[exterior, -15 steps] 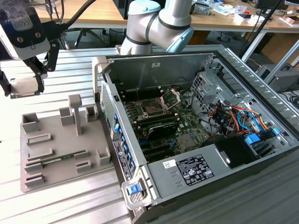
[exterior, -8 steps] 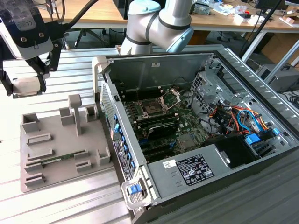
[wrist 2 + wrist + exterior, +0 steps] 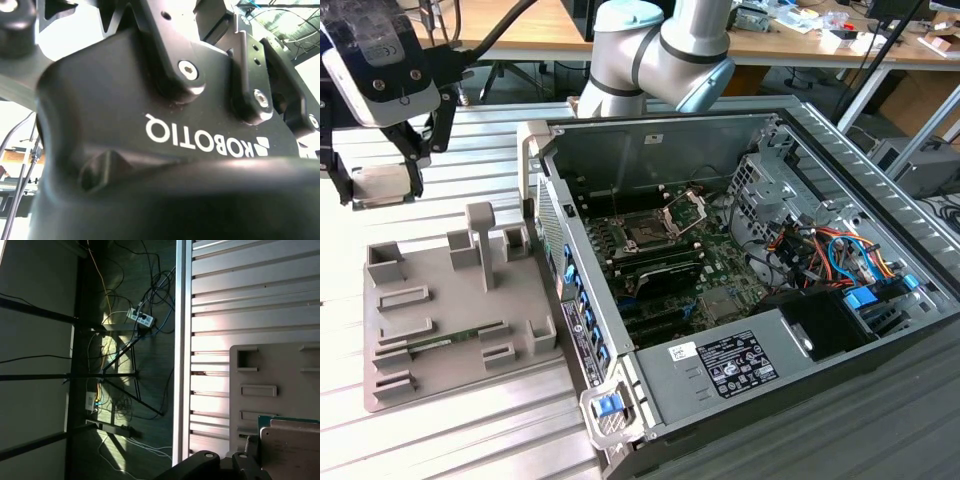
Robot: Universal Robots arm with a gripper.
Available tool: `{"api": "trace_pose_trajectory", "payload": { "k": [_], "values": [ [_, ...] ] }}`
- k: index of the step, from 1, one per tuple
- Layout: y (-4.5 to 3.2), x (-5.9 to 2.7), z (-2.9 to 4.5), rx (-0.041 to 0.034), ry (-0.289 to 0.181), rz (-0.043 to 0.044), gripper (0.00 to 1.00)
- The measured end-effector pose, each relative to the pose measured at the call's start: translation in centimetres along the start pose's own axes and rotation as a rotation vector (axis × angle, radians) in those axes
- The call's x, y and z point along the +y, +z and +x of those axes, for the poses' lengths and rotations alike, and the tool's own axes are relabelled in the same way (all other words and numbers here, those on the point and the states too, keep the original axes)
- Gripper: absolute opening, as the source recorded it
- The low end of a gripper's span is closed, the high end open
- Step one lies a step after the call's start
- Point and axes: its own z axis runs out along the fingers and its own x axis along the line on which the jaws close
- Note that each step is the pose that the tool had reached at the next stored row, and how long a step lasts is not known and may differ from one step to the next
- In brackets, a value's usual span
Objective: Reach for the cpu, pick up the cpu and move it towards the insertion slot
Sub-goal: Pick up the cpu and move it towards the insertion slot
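Note:
In the exterior view my gripper (image 3: 375, 186) hangs at the far left, above the back left corner of the grey fixture tray (image 3: 520, 320). Its black fingers (image 3: 416, 165) are shut on the cpu (image 3: 382, 184), a pale flat square lifted off the tray. The first wrist view shows the cpu (image 3: 292, 447) as a silvery square with a thin green edge, next to a black finger (image 3: 240, 462) and above the tray (image 3: 280, 370). The insertion slot (image 3: 645, 236) is a dark square socket on the green board inside the open computer case, its metal bracket (image 3: 686, 208) hinged up. It lies well to the exterior view's right of the gripper.
A long green memory stick (image 3: 445, 345) lies in the tray, and grey posts (image 3: 480, 240) stand up from it. The case's side wall (image 3: 575, 300) stands between tray and board. Coloured cables (image 3: 830, 255) and a drive cage (image 3: 760, 190) crowd the case's right side. The slatted metal table (image 3: 470, 140) surrounds everything.

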Motion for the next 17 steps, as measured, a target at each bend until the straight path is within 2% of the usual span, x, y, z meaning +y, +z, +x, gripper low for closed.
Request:
{"api": "trace_pose_trajectory", "payload": {
  "k": [17],
  "values": [
    [0.00,-0.04,-0.78,0.0000,0.000,0.0000,0.55]
  ]
}}
